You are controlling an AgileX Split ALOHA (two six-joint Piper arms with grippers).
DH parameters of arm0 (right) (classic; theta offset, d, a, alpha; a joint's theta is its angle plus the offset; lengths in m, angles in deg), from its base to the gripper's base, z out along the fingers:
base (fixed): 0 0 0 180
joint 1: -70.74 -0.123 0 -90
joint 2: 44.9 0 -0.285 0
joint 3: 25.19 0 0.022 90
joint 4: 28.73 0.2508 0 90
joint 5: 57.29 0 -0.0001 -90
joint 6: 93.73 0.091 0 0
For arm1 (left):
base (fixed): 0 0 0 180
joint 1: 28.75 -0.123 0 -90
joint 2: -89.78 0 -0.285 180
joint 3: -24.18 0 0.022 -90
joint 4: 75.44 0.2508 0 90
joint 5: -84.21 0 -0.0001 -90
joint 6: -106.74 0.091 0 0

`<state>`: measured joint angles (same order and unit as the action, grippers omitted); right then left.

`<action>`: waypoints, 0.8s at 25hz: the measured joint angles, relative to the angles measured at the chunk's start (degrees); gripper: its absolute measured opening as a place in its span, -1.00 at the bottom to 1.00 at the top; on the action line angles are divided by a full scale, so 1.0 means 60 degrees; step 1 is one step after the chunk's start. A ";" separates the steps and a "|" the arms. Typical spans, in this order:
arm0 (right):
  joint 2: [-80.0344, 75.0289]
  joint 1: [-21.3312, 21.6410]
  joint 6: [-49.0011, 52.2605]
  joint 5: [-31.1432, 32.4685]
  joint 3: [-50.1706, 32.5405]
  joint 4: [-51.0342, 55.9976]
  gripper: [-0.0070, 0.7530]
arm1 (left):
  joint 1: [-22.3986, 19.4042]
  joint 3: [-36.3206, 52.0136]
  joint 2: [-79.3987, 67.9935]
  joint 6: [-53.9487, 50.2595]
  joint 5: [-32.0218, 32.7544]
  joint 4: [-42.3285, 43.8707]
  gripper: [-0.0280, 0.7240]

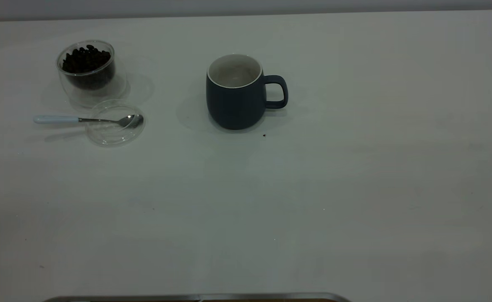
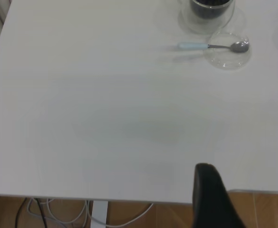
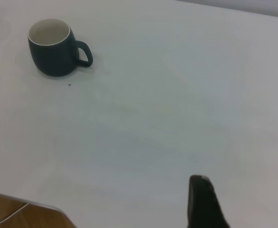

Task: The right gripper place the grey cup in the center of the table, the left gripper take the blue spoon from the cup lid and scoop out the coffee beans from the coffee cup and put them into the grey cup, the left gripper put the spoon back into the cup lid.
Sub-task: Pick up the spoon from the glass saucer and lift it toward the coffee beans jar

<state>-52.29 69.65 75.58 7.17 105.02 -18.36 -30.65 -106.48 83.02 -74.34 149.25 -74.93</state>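
Left pincer [image 2: 243, 199]: it hangs over the near edge of the surface [image 1: 355, 188], well apart from everything. Only one dark finger [image 2: 210, 194] shows fully in its wrist view, with a sliver of the other at the frame's border; a wide gap lies between them, so the pincer is apart and holds nothing.

Right pincer [image 3: 241, 204]: also back at the near edge, on the other side. One finger [image 3: 200, 202] and the border of the second show, wide apart, nothing between them.

Grey cup [image 1: 236, 92]: upright about mid-surface, toward the far side, handle pointing to the right arm's side. Inside looks empty.

Blue spoon [image 1: 87, 120]: its bowl rests in the clear cup lid [image 1: 115, 122]; its pale handle sticks out of the lid toward the left edge of the surface. Its long axis runs left-right.

Coffee cup [image 1: 87, 69]: glass, full of coffee beans [image 1: 85, 58], just behind the lid.

Deciding relation: the spoon lies far ahead of the left pincer, which is the nearer arm. I judge the pincer must reach forward and close across the handle.
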 joint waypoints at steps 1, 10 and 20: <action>0.0000 0.0000 0.0000 0.0000 0.0000 0.0000 0.21 | 0.0000 0.0000 0.0000 0.0000 0.0000 0.0000 0.26; 0.0000 0.0000 0.0000 0.0000 0.0000 0.0000 0.21 | 0.0000 -0.0065 -0.0097 -0.0777 0.0019 -0.0085 0.26; 0.0000 0.0000 0.0000 0.0000 0.0000 0.0000 0.21 | 0.0000 -0.2188 -0.5628 -0.2958 -0.0205 0.1136 0.26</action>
<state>-52.29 69.65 75.58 7.17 105.02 -18.36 -30.65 -119.61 49.25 -92.09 148.01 -68.11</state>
